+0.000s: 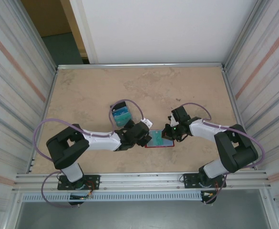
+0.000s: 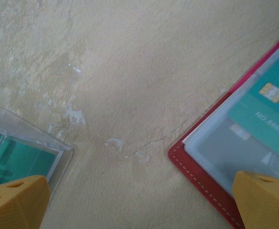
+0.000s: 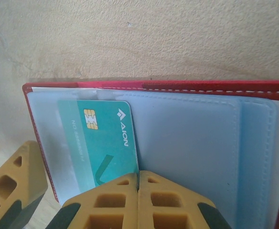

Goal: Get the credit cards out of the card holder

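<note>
Tan table [image 1: 91,90]: dark-red card holder [image 1: 159,139] is laid open in the front half. Teal chip card [image 3: 101,138] is seated in an end pocket. Left gripper [image 2: 139,205] is spread wide over bare table; right gripper [image 3: 138,191] is clenched, tips at the card's lower edge

1. The whole table [image 1: 82,95] is taken from high above, behind the arm bases [image 1: 77,182], looking down and forward.
2. From the left wrist, bare tabletop is viewed closely, steeply downward.
3. From the right wrist, the card holder [image 3: 187,138] is viewed very closely.
4. The card holder and its green card [image 3: 101,143] are shared by all three views.
</note>
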